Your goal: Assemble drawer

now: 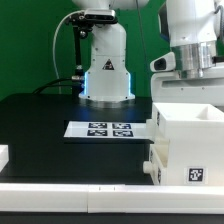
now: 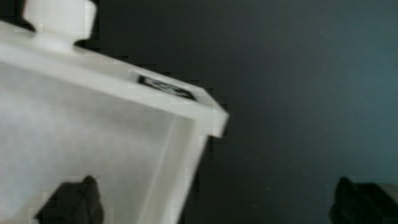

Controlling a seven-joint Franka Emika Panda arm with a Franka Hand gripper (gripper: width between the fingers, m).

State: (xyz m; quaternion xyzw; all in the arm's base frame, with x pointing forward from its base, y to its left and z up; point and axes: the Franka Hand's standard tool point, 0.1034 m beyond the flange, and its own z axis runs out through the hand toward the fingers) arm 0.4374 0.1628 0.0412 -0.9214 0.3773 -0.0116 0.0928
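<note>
a: what containers are in sight, and what is in them?

b: one white drawer housing (image 1: pixel 187 142) stands on the black table (image 1: pixel 40 125) at the exterior view's right, near the front edge. its top is open, and what shows of the inside is bare white wall; i can't see down to the bottom. one black-and-white tag (image 1: pixel 195 175) sits on its front face.

a: any trays?

b: a small white corner shows at the exterior view's left edge (image 1: pixel 3 156), too cut off to name. in the wrist view one white part (image 2: pixel 98 130) fills the near side, with a tag (image 2: pixel 167 87) on its edge and a peg-like knob (image 2: pixel 59 20) sticking up.

a: and the gripper?

b: the gripper (image 2: pixel 222 203) stands spread wide, two dark fingertips (image 2: pixel 75 203) far apart, holding nothing; one lies over the white part, the other over bare table. in the exterior view the arm (image 1: pixel 190 45) reaches down low behind the housing.

a: anything else?

b: one marker board (image 1: pixel 108 129) with four tags, flat on the table just beside the housing.
</note>
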